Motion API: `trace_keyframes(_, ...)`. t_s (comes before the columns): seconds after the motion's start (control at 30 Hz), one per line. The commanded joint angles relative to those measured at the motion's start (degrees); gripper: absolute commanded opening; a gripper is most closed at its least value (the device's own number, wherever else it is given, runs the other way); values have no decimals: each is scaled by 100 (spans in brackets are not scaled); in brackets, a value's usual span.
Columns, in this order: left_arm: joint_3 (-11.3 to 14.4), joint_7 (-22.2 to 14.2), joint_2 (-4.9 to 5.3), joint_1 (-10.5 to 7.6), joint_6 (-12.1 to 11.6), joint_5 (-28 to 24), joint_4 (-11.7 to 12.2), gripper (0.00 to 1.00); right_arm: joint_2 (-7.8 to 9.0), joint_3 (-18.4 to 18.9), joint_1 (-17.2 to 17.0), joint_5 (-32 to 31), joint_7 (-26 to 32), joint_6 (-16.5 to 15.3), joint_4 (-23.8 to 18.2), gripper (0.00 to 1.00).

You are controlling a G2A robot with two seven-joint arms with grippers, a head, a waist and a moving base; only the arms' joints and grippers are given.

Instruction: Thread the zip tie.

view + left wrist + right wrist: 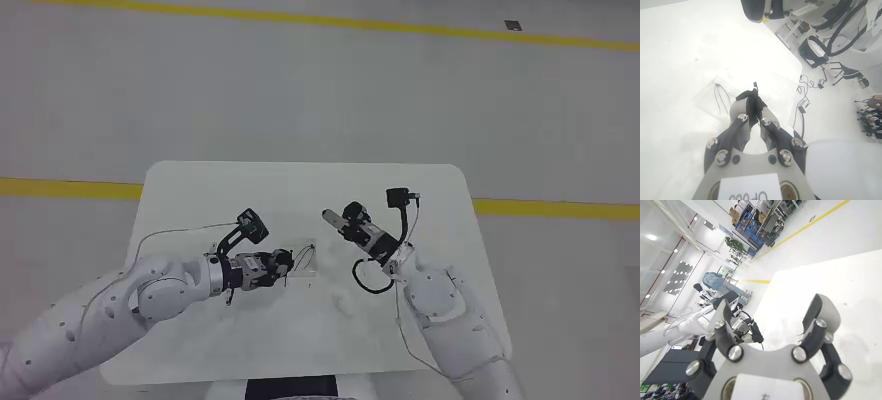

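Black zip tie (pixel 755 85), one, sits pinched in the left hand (pixel 753 96) beside one clear tray (pixel 704 97) of further ties (pixel 716 84). Right hand (pixel 771 303) hangs spread above the worktop (pixel 848 275).

A white table (pixel 300 195) carries a clear plastic tray (pixel 704 98) near its middle. A yellow floor stripe (pixel 60 187) shows on both sides of the table, and another (pixel 330 20) runs well beyond it. Power adapters (pixel 803 106) and cables (pixel 806 85) lie on the floor beside the table.

Thin black plastic zip tie (pixel 755 86) against plain white rounded tabletop (pixel 677 56). Clear rectangular plastic sleeve (pixel 704 96), unpatterned, with dark grey looped ties (pixel 716 84).
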Motion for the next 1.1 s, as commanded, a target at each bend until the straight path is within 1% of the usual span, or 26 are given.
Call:
trace_keyframes(0.0,0,0,0,0,0,0,0,0,0,0,0,0,0,0,0,100)
trace_keyframes(0.1,0,0,0,0,0,0,0,0,-1,-25,-3,-11,20,-18,2,100)
trace_keyframes(0.17,0,0,0,0,0,0,0,0,11,-122,50,-154,295,-283,59,100)
trace_keyframes(0.23,0,0,0,0,0,0,0,0,24,-159,107,-132,503,-592,192,100)
trace_keyframes(0.4,0,0,0,0,0,0,0,0,97,-447,434,-270,1274,-592,39,100)
trace_keyframes(0.47,0,0,0,0,0,0,0,0,143,-654,630,-367,1587,-592,-6,100)
trace_keyframes(0.57,0,0,0,0,0,0,0,0,196,-928,889,-223,1796,-592,89,100)
trace_keyframes(0.63,0,0,0,0,0,0,0,0,222,-1041,1029,-247,1818,-592,163,100)
trace_keyframes(0.87,0,0,0,0,0,0,0,0,222,-1041,1029,-247,1818,-592,163,100)
trace_keyframes(0.93,3,-12,-13,16,0,-50,62,0,221,-1037,1023,-242,1792,-585,171,100)
trace_keyframes(1.0,6,-186,-12,-11,0,-176,121,0,229,-993,1004,-232,1715,-592,250,100)
trace_keyframes(1.07,6,-325,6,-58,0,-498,121,0,247,-983,1003,-54,1769,-592,226,100)
